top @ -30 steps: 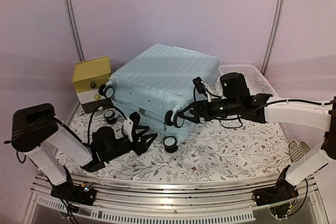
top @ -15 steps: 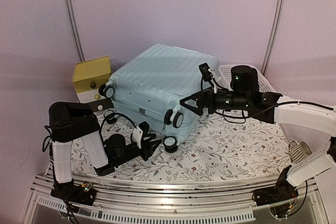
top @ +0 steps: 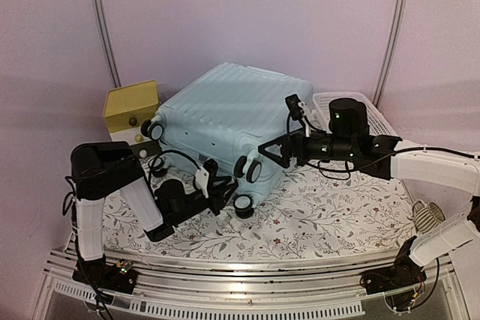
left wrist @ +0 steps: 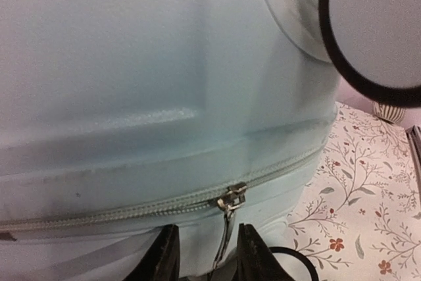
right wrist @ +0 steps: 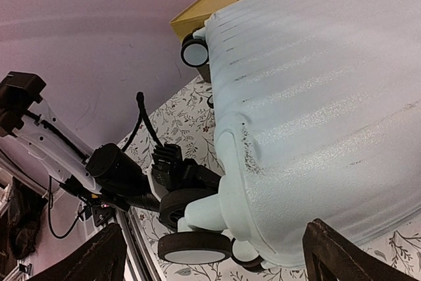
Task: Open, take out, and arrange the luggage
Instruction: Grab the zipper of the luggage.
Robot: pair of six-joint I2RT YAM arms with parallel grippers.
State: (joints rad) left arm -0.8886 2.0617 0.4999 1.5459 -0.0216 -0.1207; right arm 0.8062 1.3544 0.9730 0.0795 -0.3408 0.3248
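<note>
Nearest us, our left gripper (left wrist: 207,258) sits low against the near side wall of the large pale mint-blue ribbed hard-shell suitcase (top: 232,110). Its fingers are slightly apart, and the silver metal zip pull (left wrist: 225,222) hangs between them, unpinched. The suitcase lies flat on the floral-patterned tablecloth (top: 315,215). Farther in, our right gripper (top: 265,148) gapes wide beside its wheeled corner.

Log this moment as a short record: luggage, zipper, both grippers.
luggage: closed, lying flat on the floral table, wheels toward the arms
zipper pull: tab hanging down from the seam
left gripper: open, straddling the tab, not yet pinching
right gripper: open, by a near wheel, holding nothing
behind: yellow box left, white basket right
</note>
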